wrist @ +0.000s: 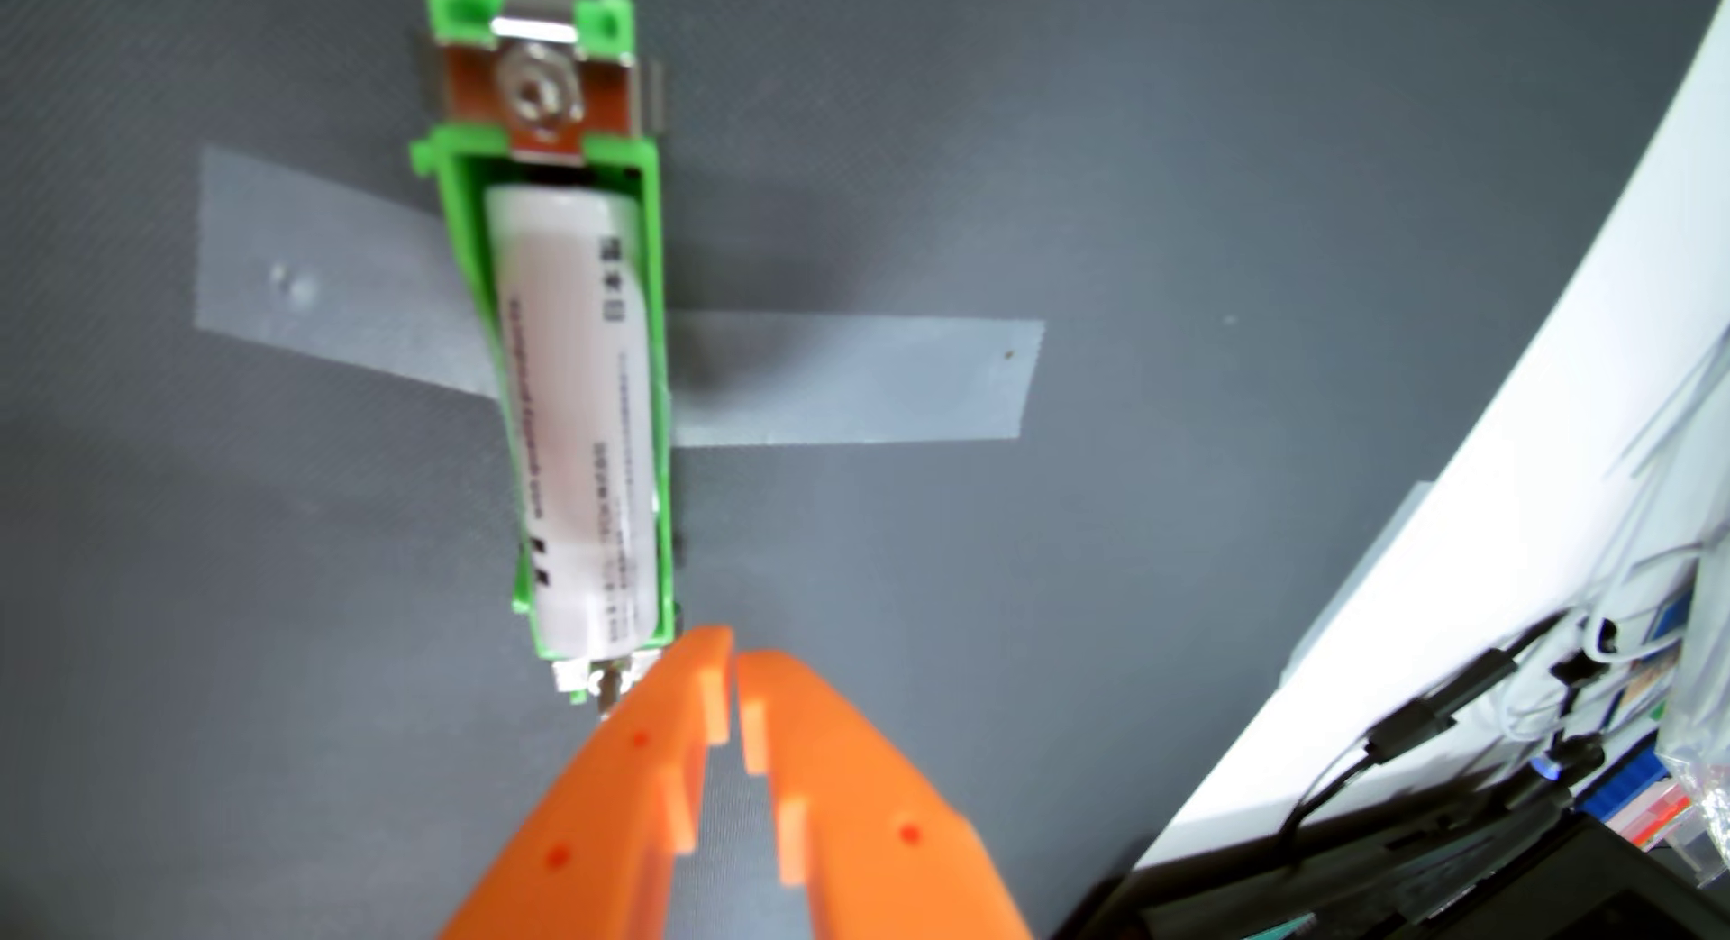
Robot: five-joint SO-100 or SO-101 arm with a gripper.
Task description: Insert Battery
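In the wrist view a white cylindrical battery (576, 416) with dark print lies lengthwise inside a green plastic holder (660, 360) that is taped to the grey mat. A metal contact clip (543, 98) sits at the holder's far end. My orange gripper (735, 655) enters from the bottom edge, its tips just right of the holder's near end. The two fingers are nearly together with only a thin slit between them and nothing held.
Strips of clear tape (852, 383) run left and right of the holder on the grey mat (1123, 201). A white table edge (1498, 435) curves along the right, with cables and dark equipment (1498, 790) at the bottom right.
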